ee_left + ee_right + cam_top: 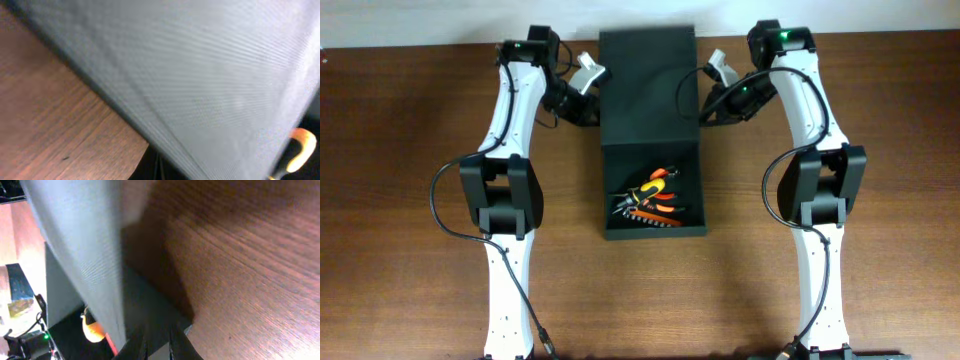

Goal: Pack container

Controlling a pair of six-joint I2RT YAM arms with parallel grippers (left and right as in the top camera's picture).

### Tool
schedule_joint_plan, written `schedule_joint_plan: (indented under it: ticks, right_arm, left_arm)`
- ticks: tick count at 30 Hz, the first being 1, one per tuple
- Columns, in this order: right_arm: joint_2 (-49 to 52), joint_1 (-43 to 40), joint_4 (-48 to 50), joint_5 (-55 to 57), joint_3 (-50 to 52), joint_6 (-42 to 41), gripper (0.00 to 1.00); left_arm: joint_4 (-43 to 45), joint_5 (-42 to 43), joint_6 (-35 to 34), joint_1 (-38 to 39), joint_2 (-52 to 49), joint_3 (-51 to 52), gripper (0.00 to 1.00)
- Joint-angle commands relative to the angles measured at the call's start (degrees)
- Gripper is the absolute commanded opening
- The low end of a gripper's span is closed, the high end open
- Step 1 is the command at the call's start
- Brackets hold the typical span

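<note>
Looked like robotics lab bench. Two white robot arms, left arm (508, 110) and right arm (812, 110), stood mounted at one edge of wood-grain table (400, 290). Black cables (438, 200) looped off arm joints. Green status lights (783, 38) glowed on arms. Pale wall (420, 18) ran behind table.

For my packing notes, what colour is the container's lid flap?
The lid flap is black, matte like the container; best seen overhead.
</note>
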State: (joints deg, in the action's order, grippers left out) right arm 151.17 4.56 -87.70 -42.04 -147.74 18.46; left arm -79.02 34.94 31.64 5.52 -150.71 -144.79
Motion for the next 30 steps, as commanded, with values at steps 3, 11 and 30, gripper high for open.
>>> schedule_joint_plan:
  ticks: [3,11,30]
  right_arm:
    - [0.3,0.8,-3.2,-3.8,-4.0,1.3,0.14]
    - [-0.4,0.8,-9.7,-0.3,-5.7,3.4,0.14]
    - [-9.3,1.1,-9.6,3.8,-5.7,3.1,0.16]
  left_arm:
    - [-2.2,2.4,-0.4,2.2,-0.5,-6.7,0.02]
    - [-9.6,2.2,-0.4,3.8,-0.5,-13.1,0.02]
    - [-17.6,0.2,0.6,4.3,1.6,-17.4,0.02]
